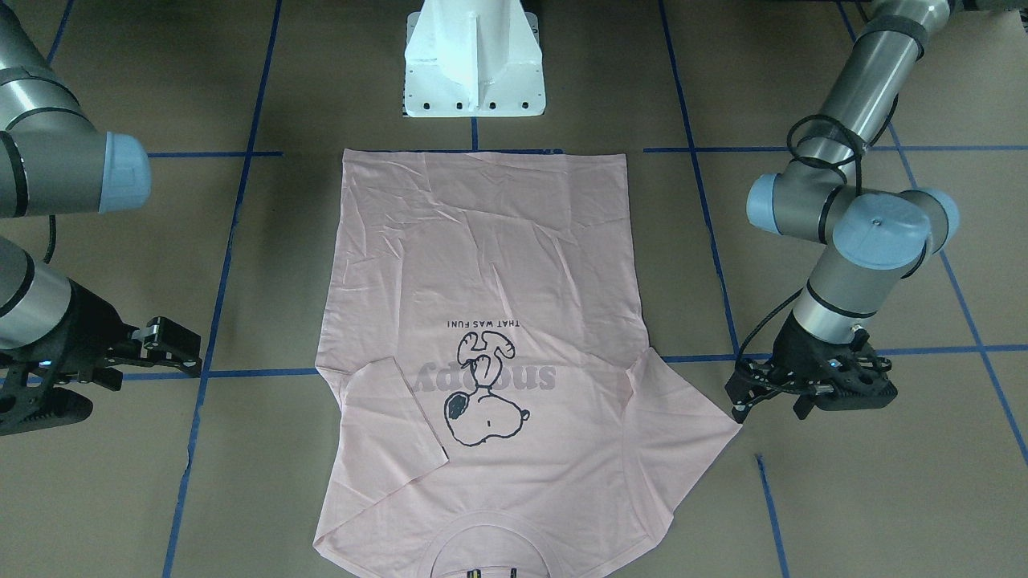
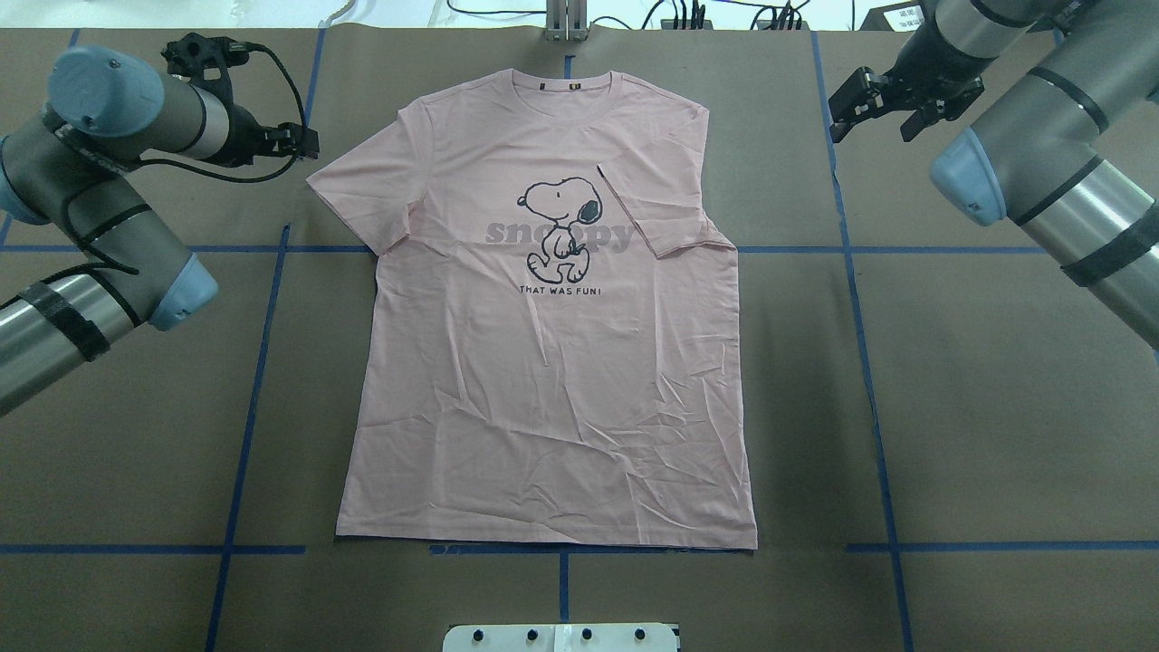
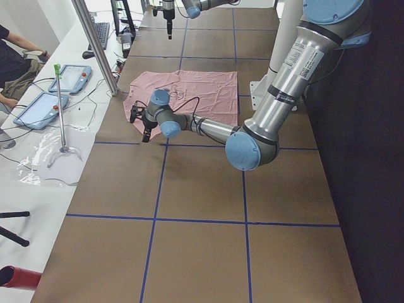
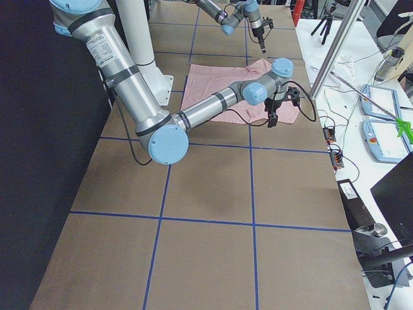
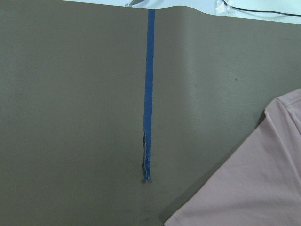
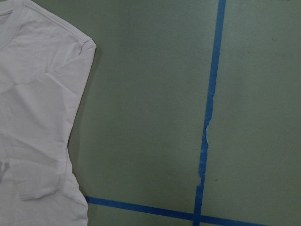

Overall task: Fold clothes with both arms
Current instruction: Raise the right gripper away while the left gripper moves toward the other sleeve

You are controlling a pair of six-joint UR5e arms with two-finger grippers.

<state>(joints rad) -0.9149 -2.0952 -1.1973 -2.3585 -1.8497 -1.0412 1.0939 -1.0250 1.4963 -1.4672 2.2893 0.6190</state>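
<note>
T-shirt (image 1: 482, 265), seen from the front-facing camera, lies flat and print-up in the middle of the table (image 1: 803, 514), hem toward the robot's base and collar at the far edge. The right sleeve (image 1: 401, 417) is turned in over the chest, touching the print. The left sleeve (image 1: 683, 417) is spread out. The left gripper (image 1: 768, 404) hangs just beside that sleeve's tip, its two prongs apparently parted with nothing between them. The right gripper (image 1: 136, 385) is well clear of the cloth and also looks spread and empty.

From overhead, the body is wrinkled but unfolded, with side seams and hem lying single-layered. Each gripper sits beside its own shoulder of the shirt, off the fabric.

The two side views add little. Each shows the near arm reaching low toward the collar end, and the jaws are too small to judge there.

The left wrist camera shows bare table, a strip of blue tape (image 5: 149, 94) and the sleeve's corner at lower right, with no fingers in view. The right wrist camera shows the shoulder with the sleeve tucked in and no fingers either.

I judge the fold to be at an early stage, with one sleeve in. The other sleeve and the body folds are not yet done.
</note>
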